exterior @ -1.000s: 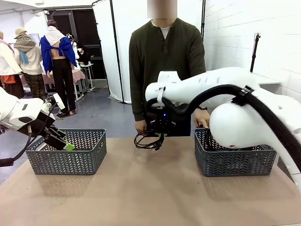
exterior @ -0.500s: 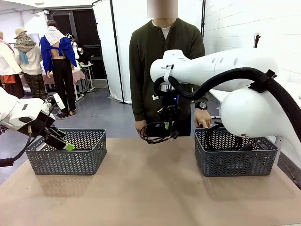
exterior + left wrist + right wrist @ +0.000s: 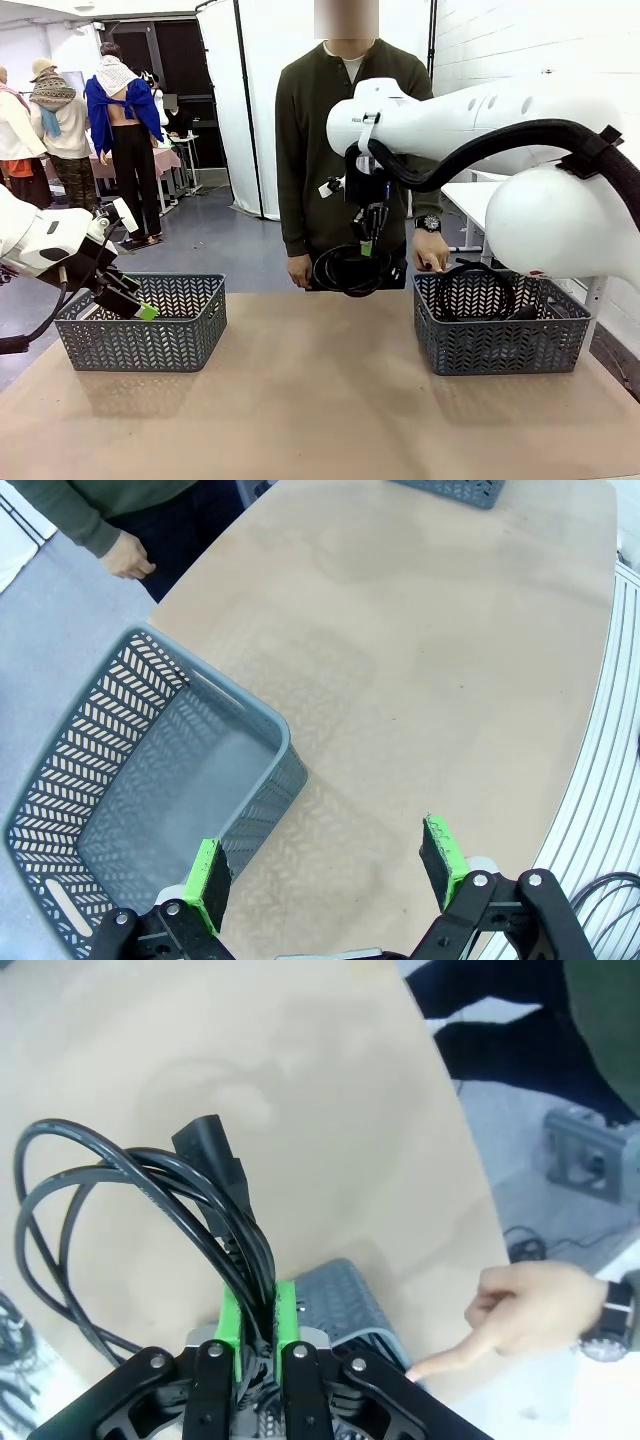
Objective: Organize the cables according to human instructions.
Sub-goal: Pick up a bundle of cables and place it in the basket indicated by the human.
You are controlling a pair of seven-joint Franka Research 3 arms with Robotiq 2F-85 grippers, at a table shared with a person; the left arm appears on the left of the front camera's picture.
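While our right pincer (image 3: pixel 367 246) hangs clamped on a coiled power cable (image 3: pixel 350 270) above the desk's (image 3: pixel 320 400) far edge, our left pincer (image 3: pixel 325 865) gapes wide over an empty basket (image 3: pixel 145 325); another cable (image 3: pixel 485 290) lies in the right-hand basket (image 3: pixel 500 345).

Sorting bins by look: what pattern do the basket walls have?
Grey herringbone cut-outs on the left basket, clearest in the left wrist view.

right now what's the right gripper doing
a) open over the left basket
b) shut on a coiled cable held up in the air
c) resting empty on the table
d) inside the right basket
b: the right gripper has its green pads pinched on the coiled cable, which hangs clear above the table.
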